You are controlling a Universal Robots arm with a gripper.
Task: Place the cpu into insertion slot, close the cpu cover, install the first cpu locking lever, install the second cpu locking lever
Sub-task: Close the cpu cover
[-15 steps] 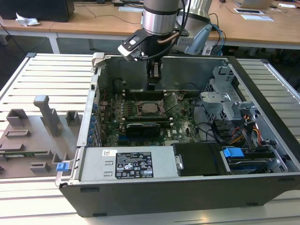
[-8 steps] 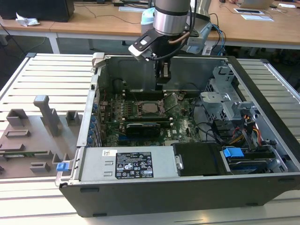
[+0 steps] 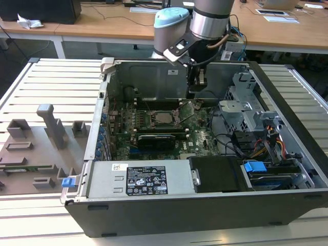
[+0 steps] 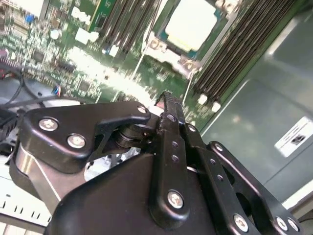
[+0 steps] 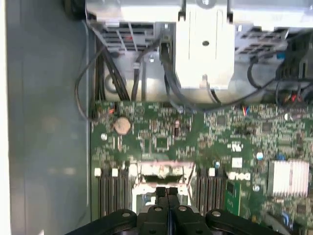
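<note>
We see the open case [image 3: 256,72] lying on the slatted table [image 3: 51,77], its top side uncovered, so the room above the board is free; the gripper [image 3: 195,93] hangs inside it close to the far wall [image 3: 154,77], just above the board, its fingers [image 5: 159,193] pressed together with nothing between them; the cpu [image 3: 163,118] lies flat in the insertion slot [image 3: 149,122], near the gripper and toward the exterior view's left of it; the cpu cover [image 3: 186,109] stands tilted up at the slot's edge on the exterior view's right, almost under the gripper tips; memory slots [image 5: 110,191] flank the socket on both sides; a black expansion card [image 3: 159,138] bounds it on the near side, with the power supply [image 3: 138,179] nearer still; the drive cage [image 3: 241,110] and loose cables [image 3: 241,146] crowd the exterior view's right; a grey fixture board [image 3: 31,148] lies outside the case on the exterior view's left.
</note>
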